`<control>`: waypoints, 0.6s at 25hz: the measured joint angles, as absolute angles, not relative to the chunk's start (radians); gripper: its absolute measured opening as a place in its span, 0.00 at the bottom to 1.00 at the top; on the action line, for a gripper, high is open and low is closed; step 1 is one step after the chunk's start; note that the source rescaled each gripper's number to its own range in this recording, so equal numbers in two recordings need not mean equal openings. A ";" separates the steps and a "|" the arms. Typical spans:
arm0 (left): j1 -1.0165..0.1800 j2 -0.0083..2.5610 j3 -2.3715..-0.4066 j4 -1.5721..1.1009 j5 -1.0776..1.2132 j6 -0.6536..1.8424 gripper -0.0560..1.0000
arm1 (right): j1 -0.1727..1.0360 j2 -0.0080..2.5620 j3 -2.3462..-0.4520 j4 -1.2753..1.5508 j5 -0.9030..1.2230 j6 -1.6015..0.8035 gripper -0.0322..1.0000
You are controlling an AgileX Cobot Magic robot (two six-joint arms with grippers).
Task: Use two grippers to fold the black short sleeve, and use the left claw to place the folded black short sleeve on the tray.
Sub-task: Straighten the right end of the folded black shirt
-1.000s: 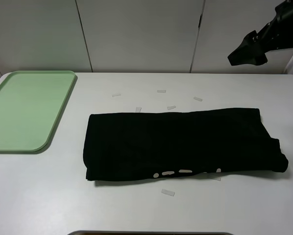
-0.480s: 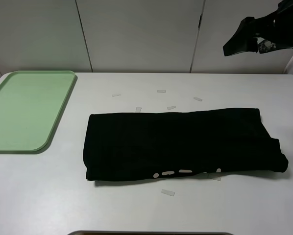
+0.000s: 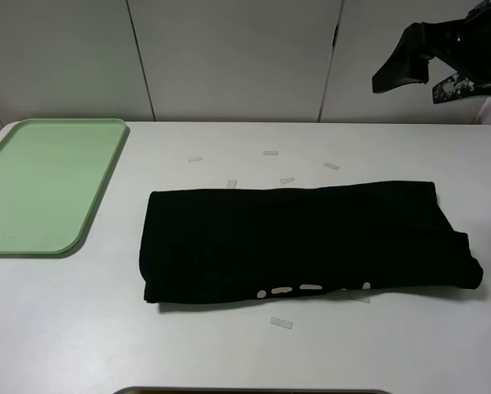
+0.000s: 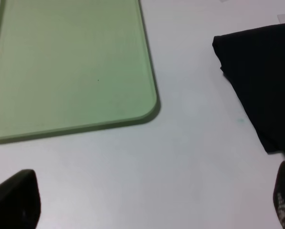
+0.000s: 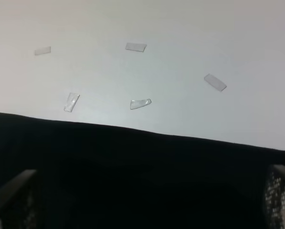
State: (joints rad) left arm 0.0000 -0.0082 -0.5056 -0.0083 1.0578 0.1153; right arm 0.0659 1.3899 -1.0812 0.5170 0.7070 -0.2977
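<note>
Black short sleeve (image 3: 311,242) lies flat on the table (image 3: 229,353), already down to a long band. Its long axis runs side to side, from the left arm's side to the right's. Tray (image 3: 40,185) sits well apart from it, out on the left arm's side, nothing on it.

Right gripper (image 3: 426,70): hangs high, past the band's far right corner. Jaws spread wide, nothing held. Garment lies below it and back toward the robot; tape scraps (image 5: 140,103) lie just beyond the cloth's far edge.

Left claw (image 4: 149,202): jaws wide, empty, over bare table. The band's left end lies off toward the right arm's side, the tray corner ahead.

Left claw is outside the high view, but it hangs high too. It is probably nearer the left end, with the right gripper nearer the other. The next fold likely crosses the long axis.
</note>
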 joint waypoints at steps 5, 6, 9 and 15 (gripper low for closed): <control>0.000 -0.008 -0.506 -0.008 1.058 0.115 0.98 | 0.066 1.437 -1.081 0.517 0.683 -0.287 1.00; 0.000 -0.008 -0.506 -0.008 1.058 0.115 0.98 | 0.066 1.459 -1.081 0.517 0.677 -0.284 1.00; 0.000 -0.008 -0.506 -0.008 1.059 0.115 0.98 | 0.066 1.531 -1.081 0.522 0.654 -0.283 1.00; 0.000 -0.008 -0.506 -0.008 1.059 0.114 0.98 | 0.066 1.777 -1.104 0.574 0.684 -0.382 1.00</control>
